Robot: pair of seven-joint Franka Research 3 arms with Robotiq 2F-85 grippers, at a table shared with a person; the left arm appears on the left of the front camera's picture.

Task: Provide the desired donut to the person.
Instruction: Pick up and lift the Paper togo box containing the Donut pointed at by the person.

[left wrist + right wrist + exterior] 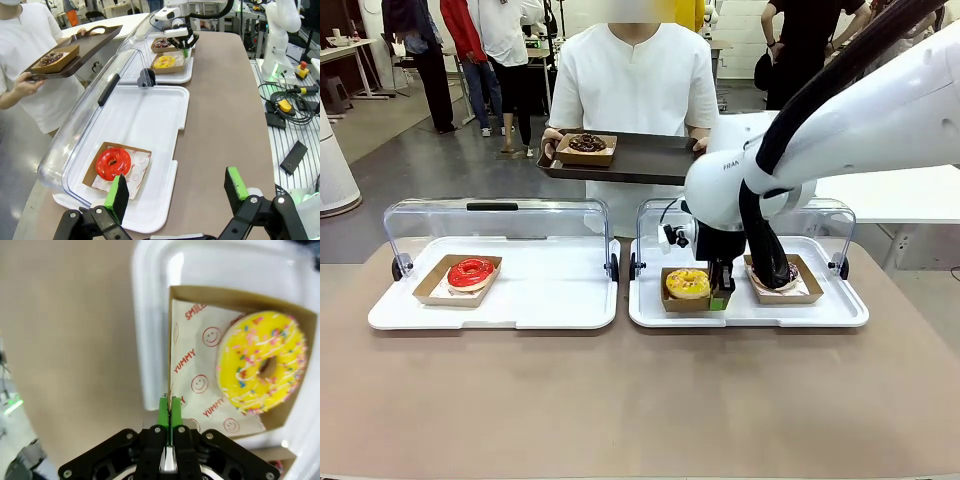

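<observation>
The yellow donut (687, 283) with coloured sprinkles lies in its open cardboard tray (680, 303) on a paper liner printed with smileys, at the left end of the right white tray (820, 310). The right gripper (719, 297) points down at the near side of that cardboard tray, at its right end; the right wrist view shows its green pads pressed together on the thin cardboard wall, pinching it, with the donut itself untouched just beside. Partly hidden behind the right arm, a chocolate donut (788, 272) sits in its own cardboard tray at the other end of the same white tray. Both white trays stand on the brown surface (620, 400) with their clear lids (500, 215) raised. The left white tray (550, 290) holds a red donut (470, 272) near its left end. The left gripper (176, 187) hangs beyond the left end of that tray, jaws spread wide and holding nothing, with the red donut just ahead of one finger. At the far side the person (635, 80) holds a dark serving tray (650, 160) in both hands; another chocolate donut (587, 143) in a cardboard tray rests on its left end.
</observation>
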